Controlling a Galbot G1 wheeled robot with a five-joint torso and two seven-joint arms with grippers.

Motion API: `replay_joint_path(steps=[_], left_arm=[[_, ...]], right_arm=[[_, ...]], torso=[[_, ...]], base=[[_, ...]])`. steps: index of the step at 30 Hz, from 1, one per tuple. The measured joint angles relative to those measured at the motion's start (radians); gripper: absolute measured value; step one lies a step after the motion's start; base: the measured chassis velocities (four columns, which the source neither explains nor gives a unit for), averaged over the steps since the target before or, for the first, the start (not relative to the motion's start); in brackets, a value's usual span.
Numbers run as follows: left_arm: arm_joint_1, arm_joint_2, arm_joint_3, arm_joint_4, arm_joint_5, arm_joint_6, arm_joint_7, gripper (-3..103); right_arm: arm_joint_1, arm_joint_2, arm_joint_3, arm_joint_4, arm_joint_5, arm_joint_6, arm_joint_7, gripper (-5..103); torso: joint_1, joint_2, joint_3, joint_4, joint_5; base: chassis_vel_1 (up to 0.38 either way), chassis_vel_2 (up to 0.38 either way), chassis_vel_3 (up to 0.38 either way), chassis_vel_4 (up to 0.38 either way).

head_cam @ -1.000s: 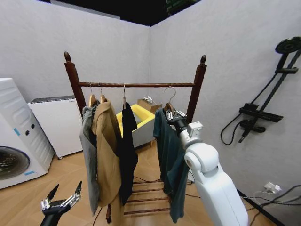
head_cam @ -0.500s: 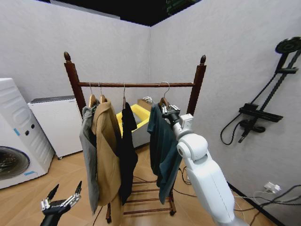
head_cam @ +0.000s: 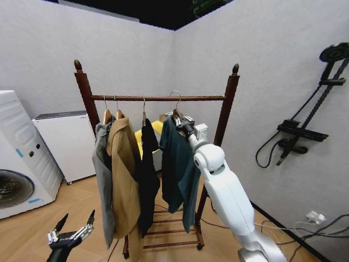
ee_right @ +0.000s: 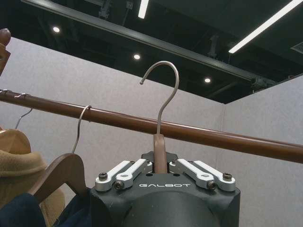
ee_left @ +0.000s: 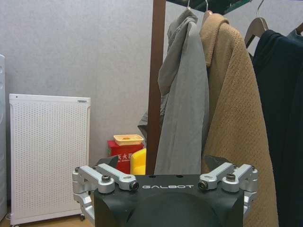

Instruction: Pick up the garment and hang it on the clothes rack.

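In the head view, the right gripper (head_cam: 184,122) reaches up to the clothes rack (head_cam: 228,103), clenched on the wooden hanger (head_cam: 177,115) of the dark teal-blue garment (head_cam: 175,164), which hangs from the gripper between the black coat (head_cam: 147,174) and the rack's right post; the hanger's metal hook (head_cam: 175,97) rises around the level of the horizontal bar (head_cam: 158,98), though whether it rests on the bar cannot be told from here. A tan coat (head_cam: 124,174) and a grey hooded jacket (head_cam: 102,180) hang toward the left post, and the left gripper (head_cam: 70,233) sits at the lower left, its fingers spread apart. The left wrist view shows the left gripper (ee_left: 165,176) released, facing the grey hooded jacket (ee_left: 182,109) and tan coat (ee_left: 236,123). The right wrist view shows the right gripper (ee_right: 161,171) pinching the hanger's wooden neck (ee_right: 160,151), the metal hook (ee_right: 165,90) arching above the horizontal bar (ee_right: 213,136), not seated on it.
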Motion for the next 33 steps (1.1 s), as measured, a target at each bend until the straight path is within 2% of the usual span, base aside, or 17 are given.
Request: replay_joint_path(steps=[12, 17, 33], left_arm=[[0.000, 0.000, 0.000, 0.000, 0.000, 0.000, 0.000, 100], [0.000, 0.000, 0.000, 0.000, 0.000, 0.000, 0.000, 100], [0.000, 0.000, 0.000, 0.000, 0.000, 0.000, 0.000, 100]], right_arm=[[0.083, 0.067, -0.048, -0.110, -0.020, -0.059, 0.081, 9], [0.084, 0.097, -0.046, -0.158, -0.020, -0.056, 0.111, 9], [0.097, 0.169, -0.048, -0.242, -0.052, -0.033, 0.129, 9]], torso=[[0.000, 0.000, 0.000, -0.0001, 0.0001], [0.000, 0.000, 0.000, -0.0001, 0.0000], [0.000, 0.000, 0.000, -0.0001, 0.0000]], base=[[0.000, 0.000, 0.000, 0.000], [0.000, 0.000, 0.000, 0.000], [0.000, 0.000, 0.000, 0.000]])
